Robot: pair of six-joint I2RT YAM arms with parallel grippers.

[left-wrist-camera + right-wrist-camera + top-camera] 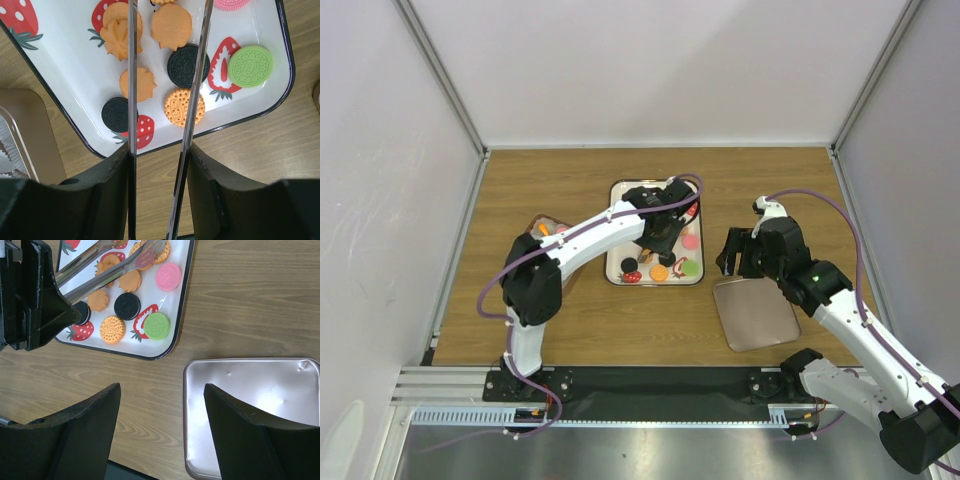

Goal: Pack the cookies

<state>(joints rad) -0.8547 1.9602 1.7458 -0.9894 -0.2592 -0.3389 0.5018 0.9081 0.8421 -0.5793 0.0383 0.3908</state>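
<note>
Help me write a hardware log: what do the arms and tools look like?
Both the left arm and right arm have white tubular links with bulky black joints. A purple cable loops along each. The left tool and right tool have thick black fingers. A green light glows on the right arm.

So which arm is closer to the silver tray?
Right. The right gripper hovers open over the silver tray's far left corner; the left gripper holds tongs above the strawberry-print tray.

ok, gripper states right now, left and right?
Left gripper: closed on the tongs.
Right gripper: open, holding nothing.
</note>
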